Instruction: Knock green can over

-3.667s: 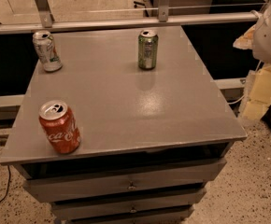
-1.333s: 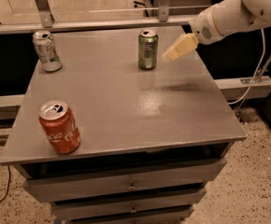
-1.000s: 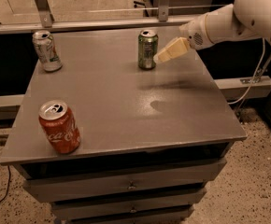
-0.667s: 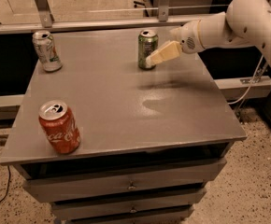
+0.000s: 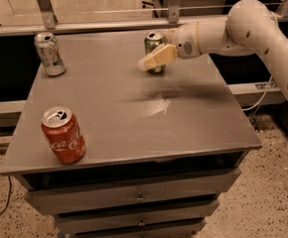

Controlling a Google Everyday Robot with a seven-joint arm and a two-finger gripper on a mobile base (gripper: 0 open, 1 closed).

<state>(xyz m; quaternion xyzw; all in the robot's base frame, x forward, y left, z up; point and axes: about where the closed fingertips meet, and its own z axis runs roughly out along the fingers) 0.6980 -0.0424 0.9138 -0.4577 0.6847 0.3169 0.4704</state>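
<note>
Upright green can behind the tool

White Coca-Cola script on red can, lower left of frame on worktop, pale print on green can, upper centre, not legible, tool across its front, marks on silver can, upper left, not legible

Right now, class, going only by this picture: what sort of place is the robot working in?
Probably a lab or workshop: a grey drawer cabinet used as a test bench, a speckled hard floor, metal rail posts behind. The pincer is right at the green can, near the far edge.
</note>
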